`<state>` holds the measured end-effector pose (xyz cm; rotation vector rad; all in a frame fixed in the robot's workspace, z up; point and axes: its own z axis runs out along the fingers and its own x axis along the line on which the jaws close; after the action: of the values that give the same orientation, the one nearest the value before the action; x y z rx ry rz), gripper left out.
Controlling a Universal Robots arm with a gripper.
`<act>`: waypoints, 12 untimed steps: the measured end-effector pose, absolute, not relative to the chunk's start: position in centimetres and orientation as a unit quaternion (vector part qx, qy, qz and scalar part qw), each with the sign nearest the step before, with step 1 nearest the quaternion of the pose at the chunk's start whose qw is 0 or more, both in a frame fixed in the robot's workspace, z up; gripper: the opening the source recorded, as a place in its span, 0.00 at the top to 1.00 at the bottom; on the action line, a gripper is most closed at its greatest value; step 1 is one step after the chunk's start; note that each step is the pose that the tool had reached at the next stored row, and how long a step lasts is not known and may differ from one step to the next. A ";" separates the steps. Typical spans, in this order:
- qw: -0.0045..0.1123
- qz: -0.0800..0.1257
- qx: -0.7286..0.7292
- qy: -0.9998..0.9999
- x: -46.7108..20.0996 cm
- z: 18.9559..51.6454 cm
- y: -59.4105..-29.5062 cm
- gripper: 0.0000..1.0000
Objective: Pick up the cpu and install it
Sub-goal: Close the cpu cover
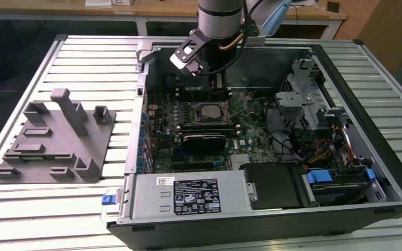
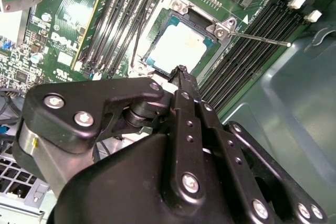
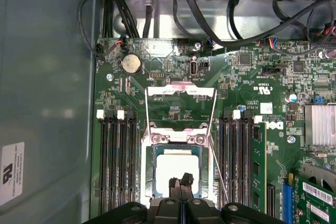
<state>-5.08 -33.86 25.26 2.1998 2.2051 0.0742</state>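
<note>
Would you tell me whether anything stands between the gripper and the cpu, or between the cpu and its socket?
Nothing visible does. In the first wrist view the gripper hangs directly over the cpu, which already lies in the socket. The load plate is folded back, clear of both.

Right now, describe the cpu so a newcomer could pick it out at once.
Look inside the open computer case, at the green motherboard. Between its two banks of long black memory slots sits a metal-framed socket, and the cpu lies in it. It is the one flat, silvery-white square there, with a thin rim, below the gripper.
</note>
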 end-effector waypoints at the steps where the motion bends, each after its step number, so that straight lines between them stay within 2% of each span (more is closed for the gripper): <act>1: 0.013 0.024 0.706 0.708 -5.0 25.3 -33.9 0.89; 12: 0.013 0.024 0.706 0.708 -3.7 25.3 -33.7 0.89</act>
<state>-3.73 -33.72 25.25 2.1999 2.2050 0.0744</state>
